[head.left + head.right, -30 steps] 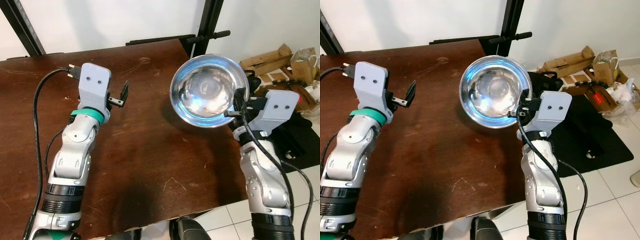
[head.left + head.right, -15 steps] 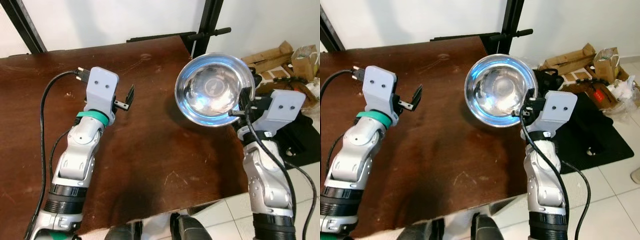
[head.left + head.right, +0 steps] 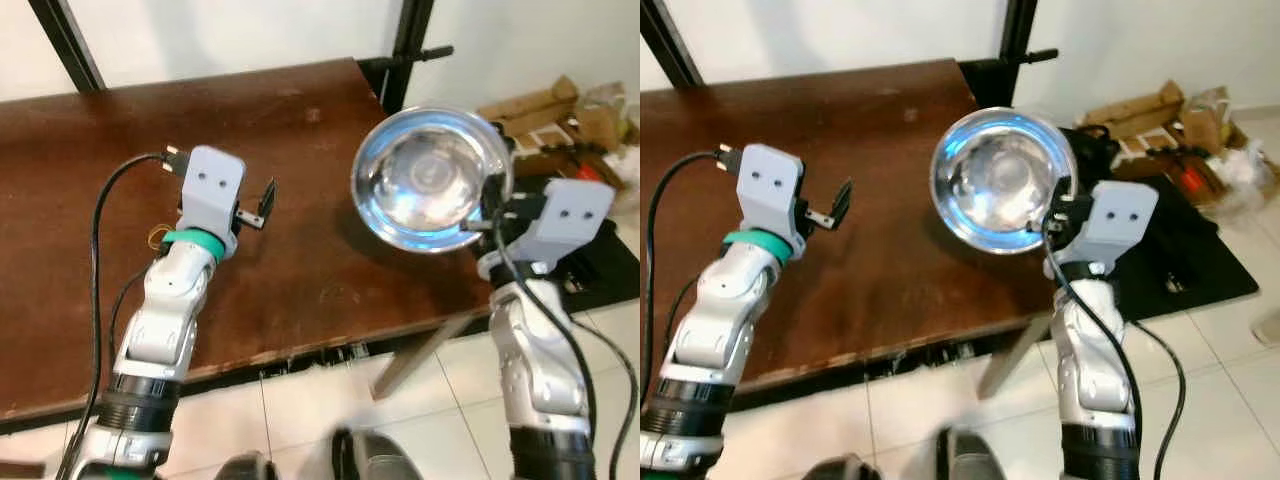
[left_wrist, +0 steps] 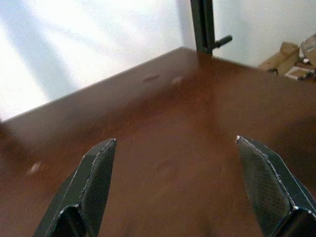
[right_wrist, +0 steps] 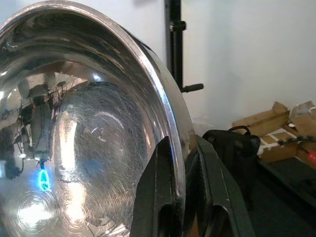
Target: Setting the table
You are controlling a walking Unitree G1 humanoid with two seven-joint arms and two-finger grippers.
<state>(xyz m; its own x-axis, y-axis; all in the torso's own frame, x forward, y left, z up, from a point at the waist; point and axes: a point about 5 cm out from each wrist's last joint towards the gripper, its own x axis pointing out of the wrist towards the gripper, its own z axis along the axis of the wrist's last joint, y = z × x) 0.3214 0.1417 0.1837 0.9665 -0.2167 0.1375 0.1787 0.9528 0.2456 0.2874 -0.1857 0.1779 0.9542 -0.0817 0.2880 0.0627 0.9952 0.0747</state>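
A shiny steel bowl hangs in the air over the right end of the dark brown table, tilted so its inside faces me. My right gripper is shut on the bowl's rim, one finger inside and one outside. Over the table's middle left, my left gripper is held open above the bare wood, and its two fingers stand wide apart with nothing between them.
A black stand post rises behind the table's far right corner. Cardboard boxes and a black mat lie on the white tiled floor to the right. The table's near edge runs in front of me, over tiles.
The camera has pulled back, so the table's near edge and the floor tiles have come into view. Both arms keep their pose, with the bowl still gripped.
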